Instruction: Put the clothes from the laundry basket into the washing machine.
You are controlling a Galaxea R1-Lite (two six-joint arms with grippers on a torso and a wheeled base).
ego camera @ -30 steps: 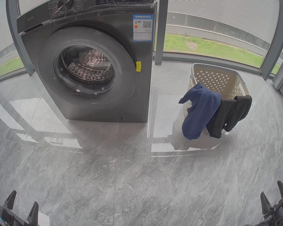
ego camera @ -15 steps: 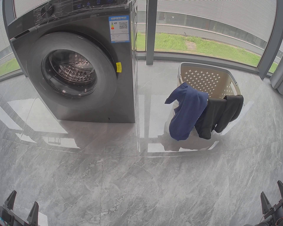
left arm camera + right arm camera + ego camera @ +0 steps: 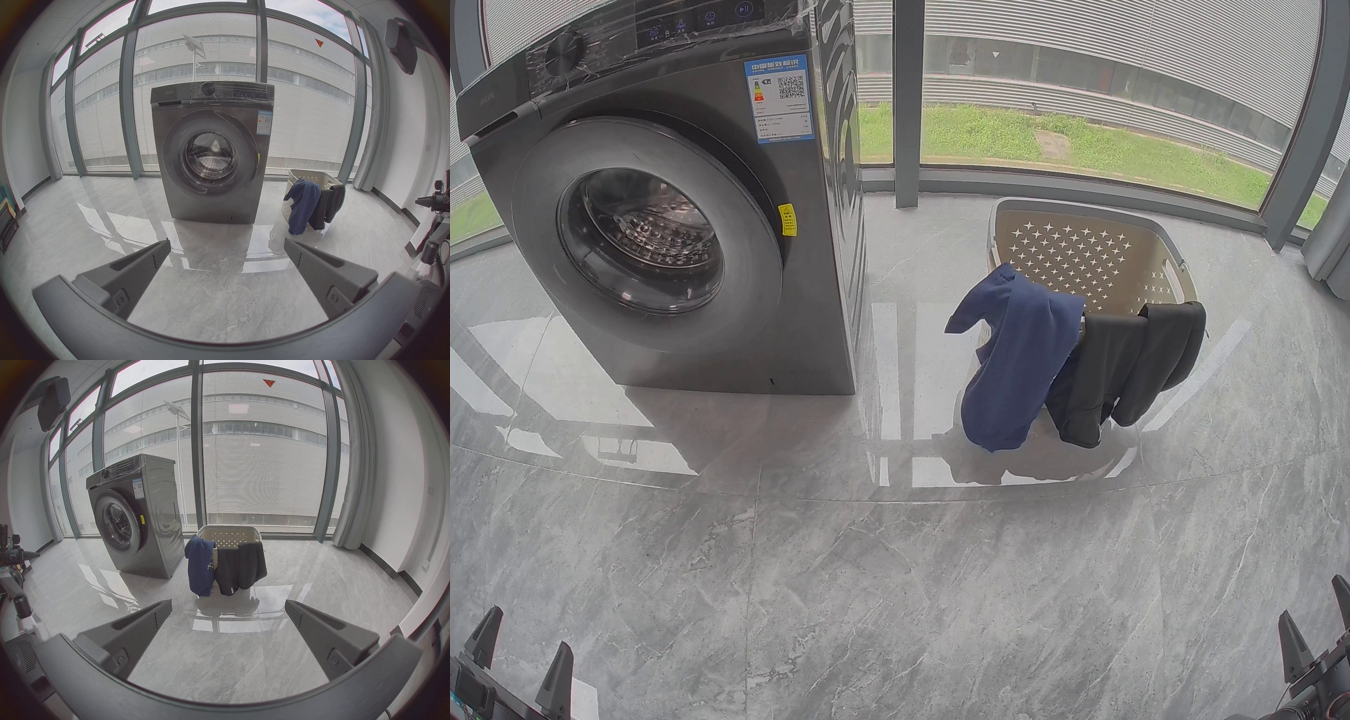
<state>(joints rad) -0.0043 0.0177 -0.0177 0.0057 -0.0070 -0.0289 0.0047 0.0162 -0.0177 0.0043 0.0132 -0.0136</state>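
Grey stone-look floor [image 3: 900, 581], full-height windows behind. Laundry basket [image 3: 1080, 208] stands on the floor near the glass. Washing machine [image 3: 666, 225] sits to the basket's left as the robot faces it, apart, with bare floor between.

Two garments hang over the basket's near rim. Blue garment [image 3: 1012, 366] is on the washer side. Black garment [image 3: 1125, 370] is just beside it on the other side, the two touching. Both drape down the outside wall. Can't tell if more lies inside.

Left gripper [image 3: 527, 630] and right gripper [image 3: 1312, 600] sit low, well short of the basket, fingers apart, nothing held.

My read: approach phase, nothing loaded yet. Washer door looks shut, so it needs opening before any drop.

To do it well:
- Come in square to the basket's near rim and stop with the rim in reach.
- Pinch the blue garment where it bunches on the rim, not the loose hem.
- Lift straight up until the hem clears the rim. The plastic basket probably slides or tips if dragged.
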